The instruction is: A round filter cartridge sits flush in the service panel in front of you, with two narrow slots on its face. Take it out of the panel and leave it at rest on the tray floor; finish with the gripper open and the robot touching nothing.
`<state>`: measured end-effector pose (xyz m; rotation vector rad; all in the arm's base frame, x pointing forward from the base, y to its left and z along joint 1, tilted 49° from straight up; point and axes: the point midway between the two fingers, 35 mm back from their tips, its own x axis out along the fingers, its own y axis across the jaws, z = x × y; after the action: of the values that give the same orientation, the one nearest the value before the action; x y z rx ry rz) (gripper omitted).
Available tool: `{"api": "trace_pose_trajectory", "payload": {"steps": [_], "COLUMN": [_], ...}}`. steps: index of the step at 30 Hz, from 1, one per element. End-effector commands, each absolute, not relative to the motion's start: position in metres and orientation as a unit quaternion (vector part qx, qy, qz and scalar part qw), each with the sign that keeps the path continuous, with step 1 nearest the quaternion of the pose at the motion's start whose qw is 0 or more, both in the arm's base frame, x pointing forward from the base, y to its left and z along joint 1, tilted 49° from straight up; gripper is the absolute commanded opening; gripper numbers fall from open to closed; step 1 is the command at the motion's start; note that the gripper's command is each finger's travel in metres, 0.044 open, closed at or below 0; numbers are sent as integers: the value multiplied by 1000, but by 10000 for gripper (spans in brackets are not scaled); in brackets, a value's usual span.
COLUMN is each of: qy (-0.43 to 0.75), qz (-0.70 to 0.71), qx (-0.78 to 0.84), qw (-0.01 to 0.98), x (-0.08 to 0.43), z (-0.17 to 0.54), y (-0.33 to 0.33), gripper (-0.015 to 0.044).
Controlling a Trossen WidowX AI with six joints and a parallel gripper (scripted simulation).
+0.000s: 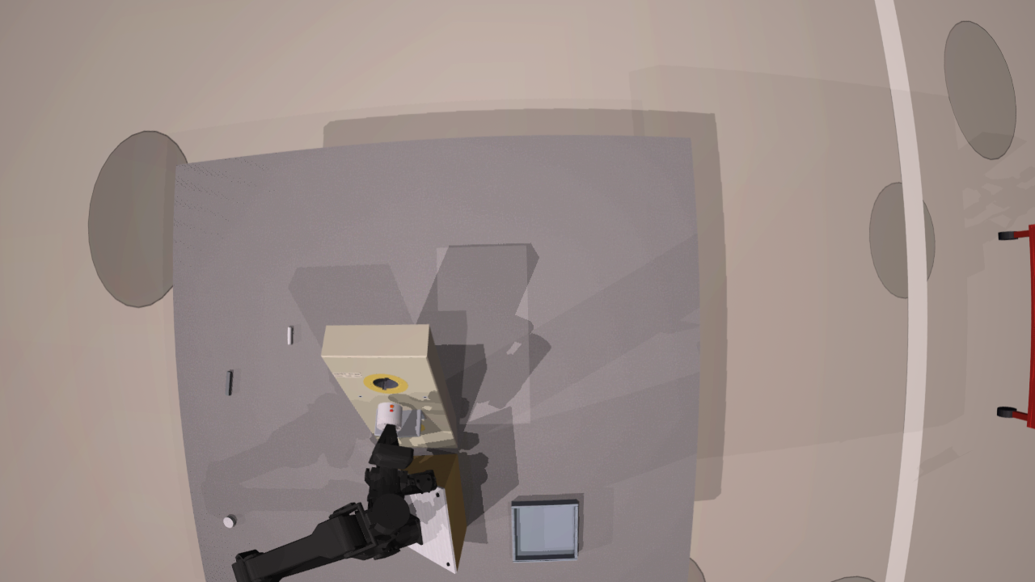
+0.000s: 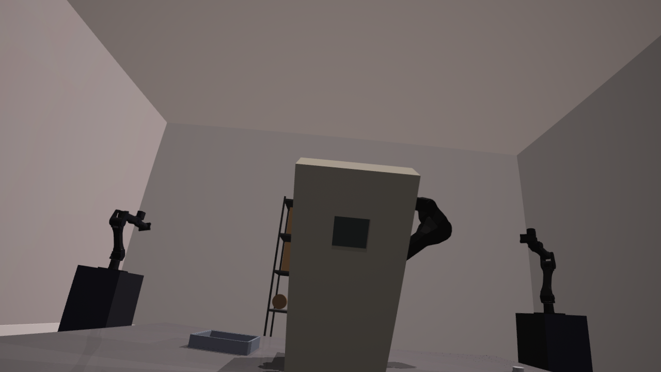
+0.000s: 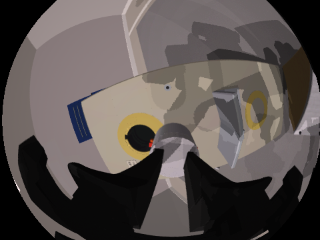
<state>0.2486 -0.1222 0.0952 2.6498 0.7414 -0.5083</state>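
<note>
The round filter cartridge point(image 1: 389, 415) point(image 3: 173, 165), pale with small red marks on its side, is out of the panel and held in the air in front of it. My gripper point(image 1: 389, 427) point(image 3: 174, 153) is shut on the cartridge, with its fingertips at the slotted face. The slots themselves are hidden by the fingertips. The beige service panel point(image 1: 376, 339) point(image 2: 351, 296) point(image 3: 113, 117) stands upright, and its round socket point(image 1: 385, 383) point(image 3: 141, 137) with a yellow ring is empty and dark. The blue-grey tray point(image 1: 545, 560) point(image 2: 217, 344) stands on the table, right of the panel in the top view, with nothing in it.
A grey bracket point(image 1: 418, 422) point(image 3: 230, 133) sticks out of the panel face near the cartridge. A brown box with a white top plate point(image 1: 437, 532) stands between the arm and the tray. A small white cylinder point(image 1: 229, 520) and two small bars point(image 1: 289, 335) point(image 1: 229, 382) lie at the left.
</note>
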Motion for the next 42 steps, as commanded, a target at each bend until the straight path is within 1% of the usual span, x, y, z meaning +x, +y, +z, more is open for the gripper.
{"api": "trace_pose_trajectory", "payload": {"steps": [1, 7, 11, 12, 24, 31, 35, 42], "qy": [261, 261, 261, 261, 261, 261, 261, 259], "qz": [-176, -176, -180, -180, -176, -176, -176, -176], "qx": [933, 933, 933, 933, 933, 933, 933, 933], "qw": [172, 172, 169, 169, 172, 173, 173, 178], "x": [242, 234, 237, 237, 235, 270, 273, 274], "z": [88, 79, 82, 82, 80, 120, 124, 157], "y": [-113, -102, -107, -107, -104, -148, -153, -192], "gripper": [0, 0, 105, 110, 110, 110, 110, 294]}}
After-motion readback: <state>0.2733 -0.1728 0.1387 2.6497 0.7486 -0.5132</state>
